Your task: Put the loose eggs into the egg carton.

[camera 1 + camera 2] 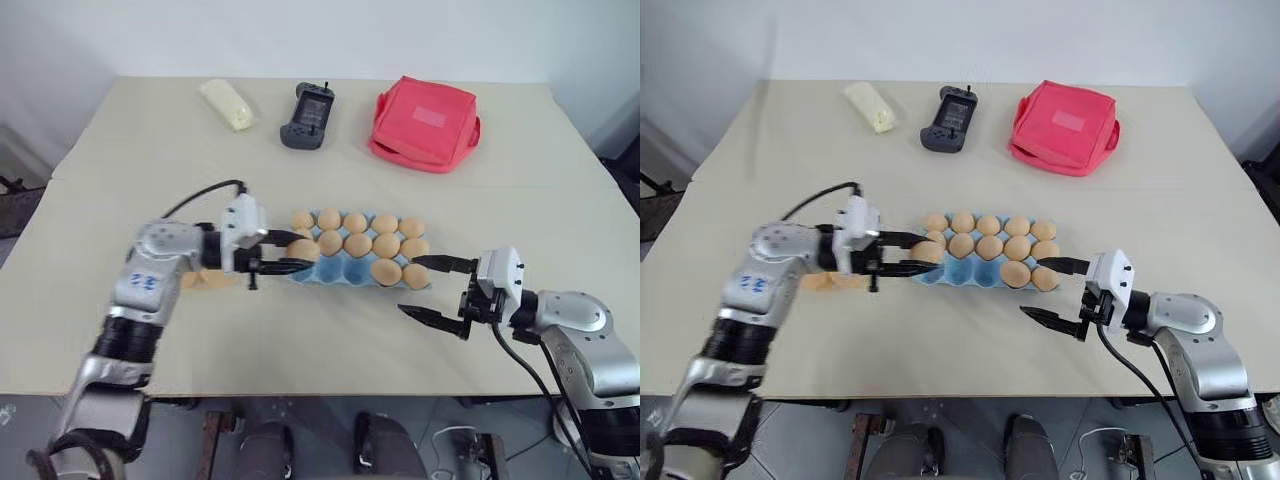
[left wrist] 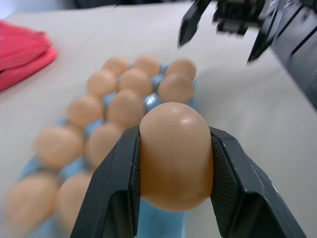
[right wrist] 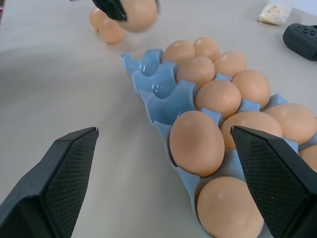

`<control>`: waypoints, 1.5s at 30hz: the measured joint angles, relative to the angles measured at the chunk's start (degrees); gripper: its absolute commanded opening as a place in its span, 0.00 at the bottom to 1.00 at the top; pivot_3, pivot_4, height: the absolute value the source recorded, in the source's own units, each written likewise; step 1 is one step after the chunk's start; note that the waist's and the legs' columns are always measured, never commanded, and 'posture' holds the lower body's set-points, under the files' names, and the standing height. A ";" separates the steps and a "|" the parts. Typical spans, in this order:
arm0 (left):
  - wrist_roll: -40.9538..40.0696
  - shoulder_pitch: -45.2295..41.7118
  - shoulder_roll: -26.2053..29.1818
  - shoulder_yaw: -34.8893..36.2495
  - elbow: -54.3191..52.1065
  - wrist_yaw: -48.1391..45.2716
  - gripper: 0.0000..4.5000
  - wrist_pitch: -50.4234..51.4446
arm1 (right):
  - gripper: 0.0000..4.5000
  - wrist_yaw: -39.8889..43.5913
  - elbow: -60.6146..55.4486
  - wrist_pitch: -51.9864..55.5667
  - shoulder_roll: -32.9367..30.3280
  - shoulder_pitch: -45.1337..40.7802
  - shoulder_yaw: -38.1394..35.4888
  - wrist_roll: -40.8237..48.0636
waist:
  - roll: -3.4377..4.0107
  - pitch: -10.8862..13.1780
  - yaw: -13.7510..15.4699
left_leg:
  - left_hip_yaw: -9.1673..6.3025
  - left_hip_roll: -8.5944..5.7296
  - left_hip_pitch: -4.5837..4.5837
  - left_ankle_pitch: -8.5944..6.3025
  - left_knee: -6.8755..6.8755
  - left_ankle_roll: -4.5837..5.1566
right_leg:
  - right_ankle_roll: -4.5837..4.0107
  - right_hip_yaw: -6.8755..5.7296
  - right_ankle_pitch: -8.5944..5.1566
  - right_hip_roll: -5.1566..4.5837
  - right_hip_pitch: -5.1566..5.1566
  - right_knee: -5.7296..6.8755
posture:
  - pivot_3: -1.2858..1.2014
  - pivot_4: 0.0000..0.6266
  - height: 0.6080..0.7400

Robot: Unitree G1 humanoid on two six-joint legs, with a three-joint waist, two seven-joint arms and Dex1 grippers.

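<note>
We see one egg (image 2: 176, 156) pinched between the two black fingers (image 2: 111, 196) of the left gripper (image 1: 283, 254), which grip it on both sides with its rounded end poking out past the fingertips. Just beyond those fingertips lies the blue egg carton (image 3: 163, 94), its near end under the held egg. Most of its cups are filled with eggs (image 3: 218, 96); three cups in the front row at the left gripper's end stand empty. Behind the left gripper, beside its wrist, two more loose eggs (image 3: 106, 27) sit touching each other on the table (image 1: 300, 340). At the carton's other end the right gripper (image 1: 437, 289) hovers with its fingers (image 3: 59, 173) spread wide, holding nothing; one fingertip reaches over the carton's corner eggs, the other hangs over bare table in front of the carton. Well past both grippers, along the far edge of the table, we see a pale yellow wrapped packet (image 1: 230, 103), a dark handheld controller (image 1: 307, 116) and a red fabric pouch (image 1: 424, 123), each apart from the others.
</note>
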 measured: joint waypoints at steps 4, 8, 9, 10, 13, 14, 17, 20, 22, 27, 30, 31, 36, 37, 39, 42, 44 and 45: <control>3.40 -3.60 -4.78 -3.24 6.65 0.61 0.34 -3.39 | 1.00 -0.76 -0.13 -0.71 -0.01 1.57 -1.18 -0.02 | 0.00 0.00 0.09 | 0.06 0.02 -0.02 -0.02 0.13 0.03 | -0.06 0.04 0.03 0.02 -0.01 -0.01 | 0.52 0.24 1.00; 5.79 -5.35 -7.22 -4.93 12.38 0.41 0.41 -6.56 | 1.00 -1.85 -1.03 -0.74 -0.02 3.37 -1.63 -0.02 | 0.00 0.00 -0.05 | 0.04 0.09 -0.01 -0.02 0.18 0.03 | -0.12 0.04 0.07 0.06 -0.02 0.02 | 0.52 0.24 1.00; 6.01 -5.50 -7.36 -5.03 13.36 0.19 0.48 -6.73 | 1.00 -2.10 -1.62 -0.74 -0.02 3.62 -1.83 0.00 | 0.00 0.00 -0.06 | 0.03 0.10 -0.01 -0.01 0.22 0.03 | -0.12 0.05 0.07 0.06 -0.02 0.01 | 0.52 0.24 1.00; 6.05 -5.64 -7.57 -5.02 14.17 -0.12 0.53 -6.95 | 1.00 -2.48 -2.12 -0.75 -0.02 4.00 -2.08 0.03 | 0.00 0.00 0.01 | 0.00 0.10 -0.01 -0.02 0.24 0.03 | -0.12 0.05 0.07 0.06 -0.02 0.01 | 0.52 0.24 1.00; 6.25 -5.77 -8.55 -4.99 14.95 -0.29 0.66 -8.60 | 1.00 -3.40 -3.15 -0.75 0.00 4.97 -2.61 0.07 | 0.00 0.00 0.17 | -0.10 0.10 -0.02 -0.03 0.28 0.06 | -0.13 0.09 0.10 0.05 -0.01 0.01 | 0.52 0.24 1.00; 6.41 -5.78 -8.68 -4.99 14.91 -0.32 0.66 -9.31 | 1.00 -3.58 -3.52 -0.75 0.06 4.99 -2.61 0.10 | 0.00 0.00 0.21 | -0.12 0.10 -0.02 -0.03 0.30 0.07 | -0.11 0.09 0.15 0.05 -0.01 0.00 | 0.52 0.24 1.00; 6.11 -5.68 -6.51 -4.03 13.72 -0.62 0.66 -9.41 | 1.00 -3.51 -4.31 -0.65 0.40 4.82 -2.41 0.38 | 0.00 0.01 0.13 | -0.11 0.12 -0.04 -0.03 0.30 0.09 | -0.12 0.09 0.19 0.05 -0.02 -0.02 | 0.52 0.24 1.00; 3.45 -4.58 -0.61 0.91 9.27 -1.60 0.66 -7.72 | 1.00 -2.80 -4.93 -0.28 0.72 3.57 -0.70 1.14 | 0.00 0.01 -1.04 | -0.10 0.21 -0.01 -0.03 0.28 0.09 | -0.16 0.07 0.22 0.07 -0.04 0.03 | 0.52 0.24 1.00; 1.91 -2.38 3.70 4.33 6.43 -2.29 0.66 -6.94 | 1.00 -2.34 -4.96 0.10 1.01 1.59 0.30 1.42 | 0.02 0.00 -1.62 | -0.07 0.23 0.04 -0.03 0.26 0.09 | -0.17 0.09 0.22 0.06 -0.04 0.06 | 0.52 0.24 1.00; -1.17 9.90 14.56 13.06 2.20 -3.94 0.86 -5.30 | 1.00 -1.34 -4.64 0.78 1.89 -3.02 2.48 1.83 | 0.02 0.01 -2.00 | -0.10 0.43 0.04 -0.04 0.23 0.10 | -0.17 0.08 0.22 0.00 -0.06 0.08 | 0.52 0.24 1.00; -2.90 17.21 18.06 18.71 0.22 -4.10 1.00 -6.41 | 1.00 -0.61 -4.48 0.99 2.24 -4.44 3.69 2.11 | 0.02 0.01 -1.53 | -0.11 0.36 0.00 -0.10 0.22 0.18 | -0.15 0.02 0.23 -0.16 -0.09 0.05 | 0.52 0.24 1.00; -3.40 19.57 19.08 20.51 -0.65 -4.11 1.00 -6.82 | 1.00 -0.52 -4.47 1.14 2.35 -4.92 3.92 2.13 | 0.02 0.01 -1.29 | -0.11 0.34 -0.02 -0.12 0.22 0.22 | -0.14 -0.01 0.24 -0.20 -0.10 0.03 | 0.52 0.24 1.00; -4.58 29.46 22.17 28.25 -1.73 -3.57 1.00 -8.55 | 1.00 0.00 -4.46 1.79 2.69 -6.33 5.54 2.18 | 0.02 0.02 -1.04 | -0.09 0.28 -0.02 -0.22 0.22 0.30 | -0.11 -0.05 0.25 -0.31 -0.09 -0.02 | 0.52 0.24 1.00; -4.64 29.81 22.17 28.53 -1.73 -3.23 1.00 -8.54 | 1.00 0.15 -4.46 1.79 2.73 -6.40 5.78 2.17 | 0.02 0.02 -0.96 | -0.10 0.28 -0.02 -0.22 0.22 0.30 | -0.11 -0.06 0.25 -0.32 -0.09 -0.05 | 0.52 0.24 1.00; -4.83 29.79 22.17 28.54 -1.73 -2.68 1.00 -8.51 | 1.00 0.56 -4.38 1.72 2.75 -6.49 5.92 2.09 | 0.02 0.02 -0.92 | -0.08 0.28 -0.02 -0.23 0.22 0.29 | -0.11 -0.07 0.26 -0.31 -0.09 -0.14 | 0.52 0.24 1.00; -4.79 28.96 21.96 27.78 -1.65 -2.04 1.00 -8.43 | 1.00 0.69 -4.02 1.49 2.75 -6.48 5.91 1.95 | 0.03 0.02 -1.32 | -0.01 0.31 -0.02 -0.24 0.20 0.28 | -0.10 -0.07 0.26 -0.29 -0.11 -0.02 | 0.52 0.24 1.00; -3.76 26.44 21.44 25.51 -0.87 -1.32 1.00 -8.62 | 1.00 0.72 -3.74 1.22 2.76 -6.35 5.88 1.83 | 0.02 0.02 -1.25 | 0.01 0.31 -0.02 -0.23 0.19 0.27 | -0.09 -0.10 0.27 -0.28 -0.14 0.02 | 0.52 0.24 1.00; -3.03 25.31 21.32 24.21 -0.56 -1.12 1.00 -8.73 | 1.00 0.72 -3.74 1.07 2.75 -6.24 5.84 1.73 | 0.03 0.02 -1.27 | 0.02 0.30 -0.02 -0.23 0.19 0.27 | -0.09 -0.11 0.27 -0.28 -0.14 0.04 | 0.52 0.24 1.00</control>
